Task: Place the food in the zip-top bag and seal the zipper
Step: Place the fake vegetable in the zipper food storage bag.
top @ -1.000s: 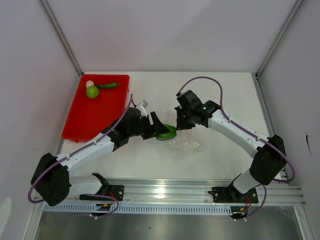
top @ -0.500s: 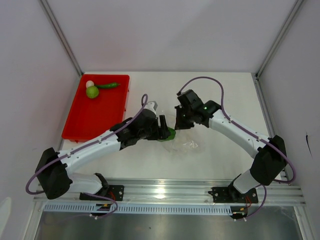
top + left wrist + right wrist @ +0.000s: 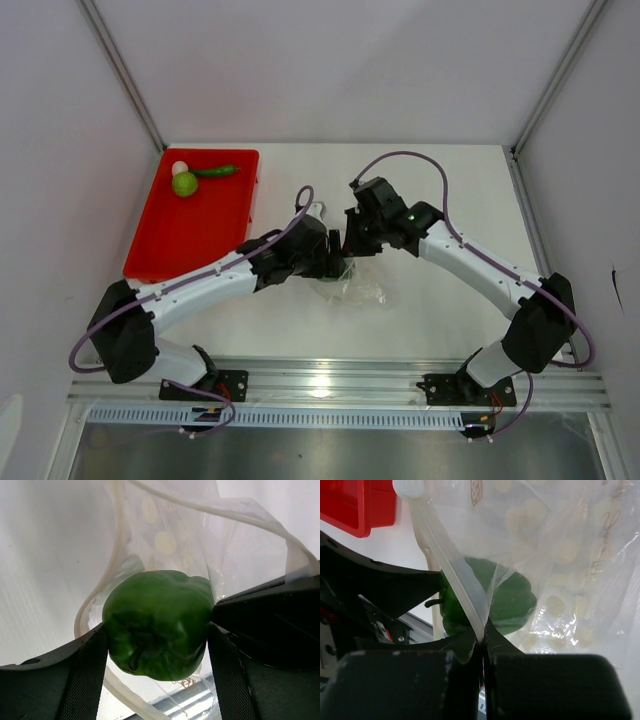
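My left gripper (image 3: 159,625) is shut on a dark green pepper (image 3: 165,600), held stem down between both fingers at the mouth of the clear zip-top bag (image 3: 235,545). The pale zipper (image 3: 114,540) curves around the pepper on both sides. My right gripper (image 3: 482,637) is shut on the zipper (image 3: 455,575), holding the mouth edge up, with the pepper (image 3: 517,600) showing through the plastic just behind. From above, both grippers meet over the bag (image 3: 362,290). A lime-green ball (image 3: 185,184), a white ball (image 3: 180,168) and a thin green pepper (image 3: 217,171) lie apart from the bag.
The red tray (image 3: 190,235) at the back left holds the ball-shaped food and thin pepper in its far corner. White walls with metal posts enclose the table. An aluminium rail (image 3: 330,385) runs along the near edge by the arm bases.
My left arm has turned the green pepper while keeping it at the bag's mouth. The right gripper has kept its hold on the bag edge and shifted slightly left.
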